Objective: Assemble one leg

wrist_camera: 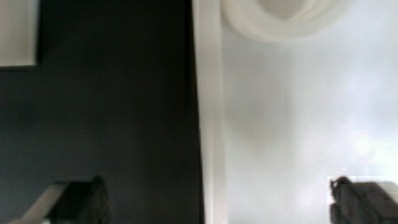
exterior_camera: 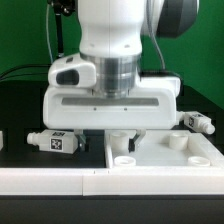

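My gripper (exterior_camera: 106,133) hangs low over the left edge of the flat white tabletop (exterior_camera: 160,160) in the exterior view. In the wrist view its two dark fingertips (wrist_camera: 75,200) stand wide apart, and the gripper (wrist_camera: 219,198) is open and empty, straddling the tabletop's edge (wrist_camera: 210,120). One leg (exterior_camera: 55,141), a stubby white post with tags, lies on the black table at the exterior view's left. Another leg (exterior_camera: 196,122) lies at the right, behind the tabletop. A round raised socket (exterior_camera: 124,158) shows on the tabletop, and one shows in the wrist view (wrist_camera: 285,20).
A further socket (exterior_camera: 178,143) sits on the tabletop's far right. A white strip (exterior_camera: 45,180) runs along the front at the exterior view's left. A small white piece (exterior_camera: 2,140) shows at the far left edge. A white surface (wrist_camera: 18,35) lies in the wrist view's corner.
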Controlling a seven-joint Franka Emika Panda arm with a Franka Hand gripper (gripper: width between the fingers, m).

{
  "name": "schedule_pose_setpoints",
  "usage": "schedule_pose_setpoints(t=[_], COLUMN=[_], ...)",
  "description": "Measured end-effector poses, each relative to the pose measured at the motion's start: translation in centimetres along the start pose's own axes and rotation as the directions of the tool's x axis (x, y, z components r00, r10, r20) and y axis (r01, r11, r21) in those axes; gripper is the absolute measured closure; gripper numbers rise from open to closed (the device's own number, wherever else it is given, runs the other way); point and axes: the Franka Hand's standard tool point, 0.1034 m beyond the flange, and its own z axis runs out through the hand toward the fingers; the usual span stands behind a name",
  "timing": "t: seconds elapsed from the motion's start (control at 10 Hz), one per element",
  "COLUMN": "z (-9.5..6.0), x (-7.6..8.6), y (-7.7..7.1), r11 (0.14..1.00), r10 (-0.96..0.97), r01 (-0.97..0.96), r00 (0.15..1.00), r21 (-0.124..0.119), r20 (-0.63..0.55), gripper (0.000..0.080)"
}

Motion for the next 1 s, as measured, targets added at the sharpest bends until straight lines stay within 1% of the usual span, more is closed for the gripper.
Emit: schedule_pose_setpoints(t=[0.1, 0.2, 0.3, 0.4, 0.6, 0.7, 0.8, 0.9, 1.0], z=[-1.2, -2.6, -3.4, -3.3, -3.3, -3.2, -3.0, -2.8, -2.8], x=[-1.1, -2.4, -3.1, -3.2, -3.2, -3.6, -4.2, -5.2, -6.0], y=[0.0, 0.1, -0.3, -0.7, -0.8, -0.9, -1.1, -1.5, -2.0], r11=[1.0, 0.999, 0.997, 0.997, 0.997, 0.993, 0.979, 0.953, 0.929], r10=[0.011, 0.036, 0.077, 0.075, 0.072, 0.118, 0.201, 0.299, 0.363], r01=[-0.011, -0.036, -0.077, -0.075, -0.072, -0.119, -0.203, -0.303, -0.368], r00=[1.0, 0.999, 0.997, 0.997, 0.997, 0.993, 0.978, 0.949, 0.925], r21=[0.01, 0.027, 0.023, 0.021, 0.022, 0.025, 0.027, 0.029, 0.028], r20=[0.006, 0.019, 0.015, 0.001, 0.001, 0.024, 0.056, 0.096, 0.109], gripper=[0.0157, 0.0152, 0.0152, 0.015, 0.015, 0.015, 0.015, 0.015, 0.015])
